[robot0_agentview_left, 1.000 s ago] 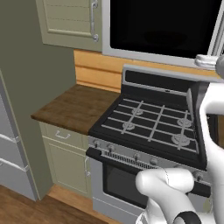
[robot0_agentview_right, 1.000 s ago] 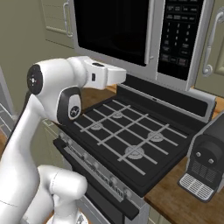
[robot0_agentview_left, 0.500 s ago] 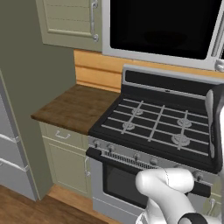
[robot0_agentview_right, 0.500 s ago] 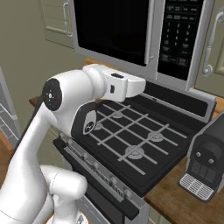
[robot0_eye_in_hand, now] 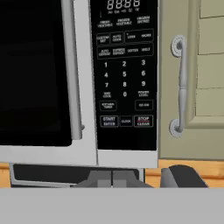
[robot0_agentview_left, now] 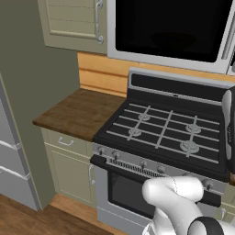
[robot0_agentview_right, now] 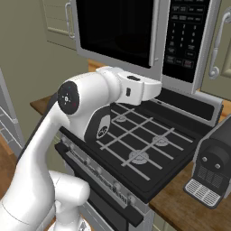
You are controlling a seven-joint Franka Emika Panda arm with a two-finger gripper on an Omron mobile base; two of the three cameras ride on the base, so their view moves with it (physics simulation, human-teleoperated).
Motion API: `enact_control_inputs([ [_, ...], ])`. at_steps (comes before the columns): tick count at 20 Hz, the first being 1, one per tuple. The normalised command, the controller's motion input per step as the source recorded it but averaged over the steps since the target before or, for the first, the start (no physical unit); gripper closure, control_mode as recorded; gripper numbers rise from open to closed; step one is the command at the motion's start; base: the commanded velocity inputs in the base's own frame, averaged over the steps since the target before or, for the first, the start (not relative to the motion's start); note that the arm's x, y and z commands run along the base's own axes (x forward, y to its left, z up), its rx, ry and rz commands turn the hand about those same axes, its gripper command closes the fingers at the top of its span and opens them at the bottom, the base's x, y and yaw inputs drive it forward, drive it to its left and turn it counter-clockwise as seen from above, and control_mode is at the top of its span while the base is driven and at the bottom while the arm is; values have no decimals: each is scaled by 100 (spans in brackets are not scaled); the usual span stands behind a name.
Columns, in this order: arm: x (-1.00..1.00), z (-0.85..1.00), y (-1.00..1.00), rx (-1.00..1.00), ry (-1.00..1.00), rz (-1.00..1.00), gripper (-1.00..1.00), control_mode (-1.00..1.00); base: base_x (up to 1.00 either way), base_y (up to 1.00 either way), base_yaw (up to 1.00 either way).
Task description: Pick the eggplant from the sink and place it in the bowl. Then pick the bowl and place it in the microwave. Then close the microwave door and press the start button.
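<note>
There is one microwave [robot0_eye_in_hand: 78, 78] with one microwave door [robot0_agentview_right: 115, 31] at 12 o'clock. One stove [robot0_agentview_left: 165, 133] has four burners [robot0_agentview_left: 189, 147]. One coffee machine [robot0_agentview_right: 214, 162] sits at 3 o'clock.

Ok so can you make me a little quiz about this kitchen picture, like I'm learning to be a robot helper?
1. True or false: the microwave door is shut.
2. What stands on the counter to the right of the stove?
A. a toaster
B. a black coffee machine
C. a kettle
3. Fill in: in the hand view, the keypad button at the bottom left reads START and ____.

Key:
1. True. The dark glass door sits flush in the frame of the microwave.
2. B. The coffee machine stands there.
3. ENTER.
</note>
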Motion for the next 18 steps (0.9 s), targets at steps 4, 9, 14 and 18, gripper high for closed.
enact_control_inputs([
  [4,44,0,0,0,0,0,100,-100,0,0,0],
  [9,58,0,-15,1,0,0,100,-100,0,0,0],
  [14,52,0,-38,4,0,0,100,-100,0,0,0],
  [18,42,0,-29,4,0,0,100,-100,0,0,0],
])
